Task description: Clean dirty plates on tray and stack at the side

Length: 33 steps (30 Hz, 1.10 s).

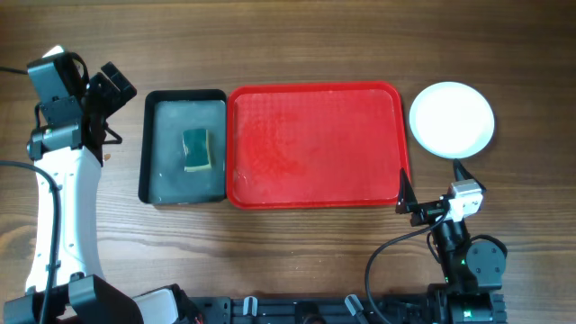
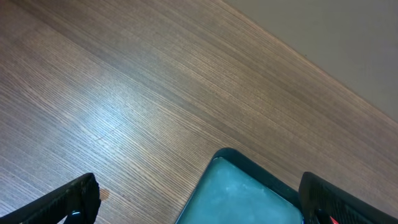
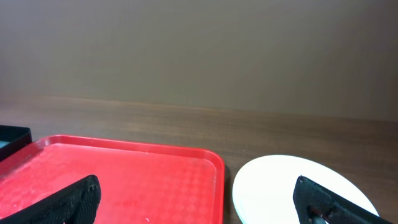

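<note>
On the wooden table [image 1: 297,40] lie black tray [image 1: 144,144], red tray [image 1: 315,144] and white plate [image 1: 452,119].
</note>
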### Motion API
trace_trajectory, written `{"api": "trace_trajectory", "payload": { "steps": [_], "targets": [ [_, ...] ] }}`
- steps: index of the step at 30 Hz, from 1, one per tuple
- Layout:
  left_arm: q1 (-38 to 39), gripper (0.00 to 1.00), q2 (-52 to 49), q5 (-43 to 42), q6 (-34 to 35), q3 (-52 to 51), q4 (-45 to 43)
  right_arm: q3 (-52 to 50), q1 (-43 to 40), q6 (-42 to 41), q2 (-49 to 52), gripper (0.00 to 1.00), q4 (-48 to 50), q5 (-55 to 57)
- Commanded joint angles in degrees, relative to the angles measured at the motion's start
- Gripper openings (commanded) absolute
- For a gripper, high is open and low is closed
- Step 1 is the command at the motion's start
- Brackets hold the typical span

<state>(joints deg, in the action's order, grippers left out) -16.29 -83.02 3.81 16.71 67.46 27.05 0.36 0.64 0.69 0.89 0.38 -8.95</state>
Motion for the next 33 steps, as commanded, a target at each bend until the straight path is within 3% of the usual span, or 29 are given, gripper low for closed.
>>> {"api": "trace_trajectory", "payload": {
  "steps": [1,10,14,19,23,30,33],
  "targets": [
    [0.9,1.00,3.7,0.6,0.5,0.3,1.2,-0.1,-0.3,-0.7,-0.7,1.00,0.2,0.5],
    [20.0,1.00,32.3,4.6,-3.0,0.3,5.7,-0.1,-0.3,-0.7,-0.7,1.00,0.2,0.5],
    [20.4,1.00,43.6,4.6,-3.0,0.3,10.8,-0.1,-0.3,-0.7,-0.7,1.00,0.2,0.5],
    [19.9,1.00,57.2,4.4,-2.7,0.3,25.8,-0.1,-0.3,-0.7,-0.7,1.00,0.2,0.5],
    [19.9,1.00,66.1,3.3,-2.7,0.0,33.0,-0.1,-0.3,-0.7,-0.7,1.00,0.2,0.5],
    [19.9,1.00,78.8,3.1,-2.4,-11.6,34.3,-0.1,-0.3,-0.7,-0.7,1.00,0.2,0.5],
    [19.9,1.00,82.2,3.1,1.1,-18.1,34.2,-0.1,-0.3,-0.7,-0.7,1.00,0.2,0.5]
  ]
}}
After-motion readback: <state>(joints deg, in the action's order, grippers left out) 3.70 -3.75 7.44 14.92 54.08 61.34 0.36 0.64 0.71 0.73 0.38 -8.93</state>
